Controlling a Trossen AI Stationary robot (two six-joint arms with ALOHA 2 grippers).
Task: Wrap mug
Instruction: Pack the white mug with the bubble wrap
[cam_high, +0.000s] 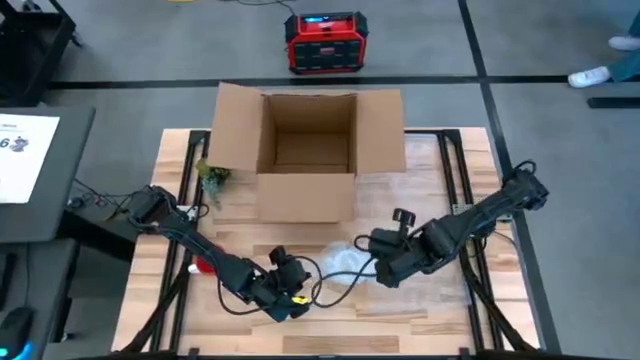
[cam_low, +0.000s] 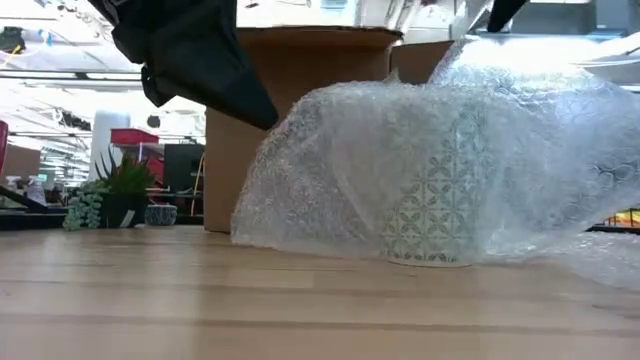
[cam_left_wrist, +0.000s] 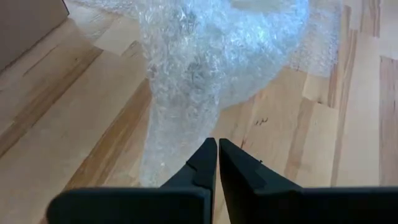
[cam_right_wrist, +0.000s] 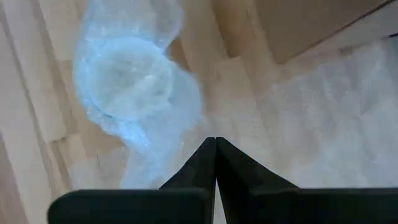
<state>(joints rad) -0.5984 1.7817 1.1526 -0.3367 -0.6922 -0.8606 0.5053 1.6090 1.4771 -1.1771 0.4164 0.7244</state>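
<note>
A mug (cam_low: 432, 212) with a green lattice pattern stands upright on the wooden table (cam_high: 420, 310), in front of the box. A sheet of bubble wrap (cam_low: 400, 150) is draped over it like a tent, and its lower edge lies on the table around the mug. In the right wrist view the mug's round mouth (cam_right_wrist: 124, 78) shows through the wrap. My left gripper (cam_high: 290, 292) is shut on nothing at the mug's near-left. My right gripper (cam_high: 385, 265) is shut on nothing at the mug's right. My left gripper has nothing at its fingertips, coming from the table's near-left side. The wrap lies loose over the mug. How many layers it holds does not show. My right gripper has nothing between its two shut fingers, slanting down from the table's right side.
An open cardboard box (cam_high: 305, 150) stands at the far middle of the table. A small potted plant (cam_high: 212, 178) is at its left. A red object (cam_high: 203, 266) lies under the left arm. More bubble wrap (cam_right_wrist: 323, 112) is spread on the table to the right.
</note>
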